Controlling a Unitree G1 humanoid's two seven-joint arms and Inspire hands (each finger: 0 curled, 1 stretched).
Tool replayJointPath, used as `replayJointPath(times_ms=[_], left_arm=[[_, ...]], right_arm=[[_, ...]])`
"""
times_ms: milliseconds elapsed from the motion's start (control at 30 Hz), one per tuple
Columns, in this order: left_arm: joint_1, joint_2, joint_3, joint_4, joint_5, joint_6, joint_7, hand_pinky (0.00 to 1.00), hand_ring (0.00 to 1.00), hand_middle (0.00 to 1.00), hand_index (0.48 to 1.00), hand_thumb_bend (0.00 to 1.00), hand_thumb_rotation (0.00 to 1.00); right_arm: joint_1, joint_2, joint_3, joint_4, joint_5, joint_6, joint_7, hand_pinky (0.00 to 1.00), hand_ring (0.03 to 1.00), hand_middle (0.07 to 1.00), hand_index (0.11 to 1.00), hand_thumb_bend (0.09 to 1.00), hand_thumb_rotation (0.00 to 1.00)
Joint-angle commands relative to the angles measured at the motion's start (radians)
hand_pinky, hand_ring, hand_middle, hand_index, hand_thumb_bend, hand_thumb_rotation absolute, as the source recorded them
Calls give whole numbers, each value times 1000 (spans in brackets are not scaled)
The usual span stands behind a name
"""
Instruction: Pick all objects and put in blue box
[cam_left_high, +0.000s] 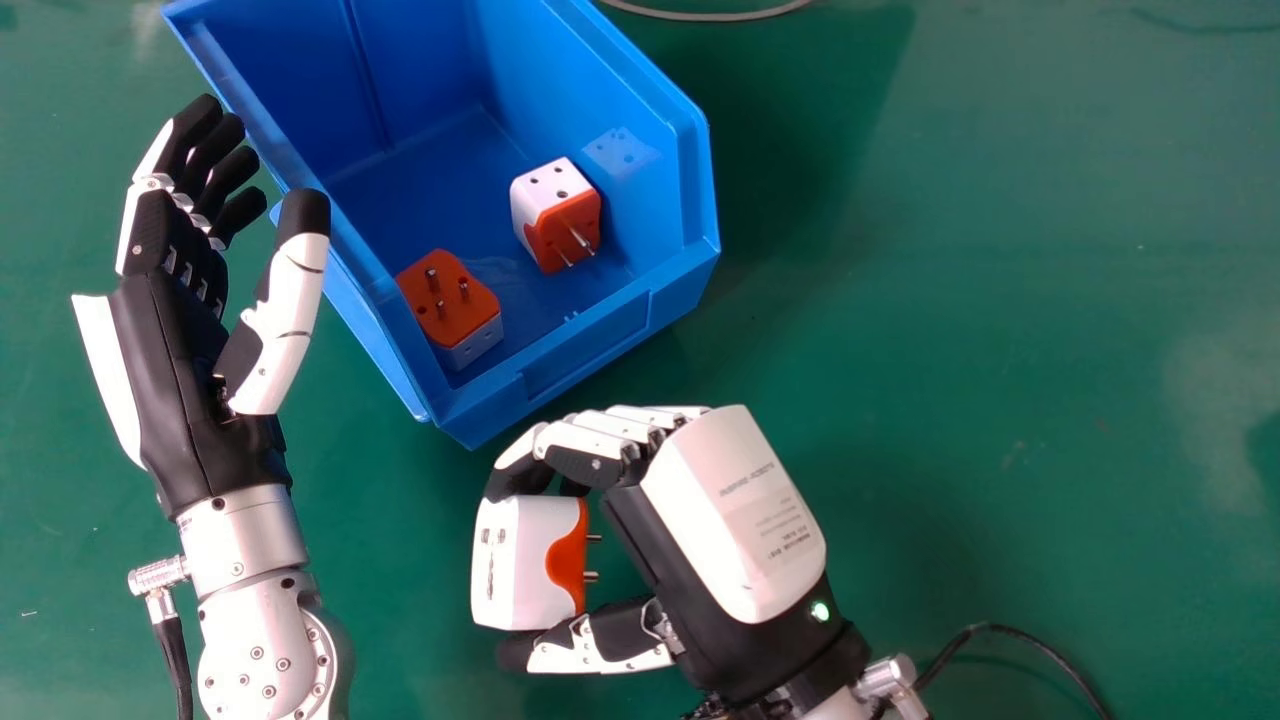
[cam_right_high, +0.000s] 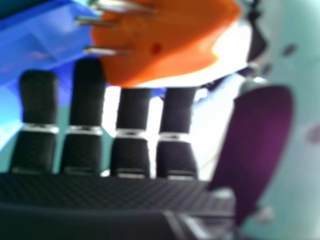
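My right hand (cam_left_high: 735, 520) is in front of the box's near edge, its fingers and thumb curled round a white and orange plug adapter (cam_left_high: 520, 565) whose pins point toward the palm. In the right hand view, the adapter's orange face (cam_right_high: 165, 40) lies against the dark fingers of the hand (cam_right_high: 132, 110). The blue box (cam_left_high: 610, 335) holds two more adapters: one (cam_left_high: 555, 215) by the right wall, another (cam_left_high: 455, 310) in the near left corner. My left hand (cam_left_high: 170, 370) stands open beside the box's left wall, holding nothing.
A green table surface (cam_left_high: 950, 300) extends to the right of the box. A thin grey cable (cam_left_high: 710, 15) curves behind the box. Black cables run from both wrists, one (cam_left_high: 1030, 635) at the lower right. Blue wall (cam_right_high: 40, 40) shows in the right hand view.
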Motion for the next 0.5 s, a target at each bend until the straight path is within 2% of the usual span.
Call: replayJointPath(times_ms=[0,100,200,367,467], left_arm=[[-2,1,-4,-11,7,-16,3,778,796,820,799,682,467],[-4,1,-4,-9,11,-17,7,778,796,820,798,683,468],[-5,-1,-5,-10,6,-18,4,778,795,819,797,685,468],[-9,-1,-5,-8,11,-15,9,777,794,819,798,684,468],[-11,-2,-6,-9,5,-14,6,778,795,819,798,683,468]], right_arm=[[-20,9,-8,5,-1,-35,-49,364,416,490,509,514,0],[-28,10,-9,22,3,-53,-72,366,416,493,507,514,0],[-33,15,-14,34,16,-68,-86,369,417,496,506,514,0],[-38,19,-24,39,12,-64,-96,365,424,504,508,511,0],[-43,18,-29,43,24,-76,-88,359,428,506,511,508,0]])
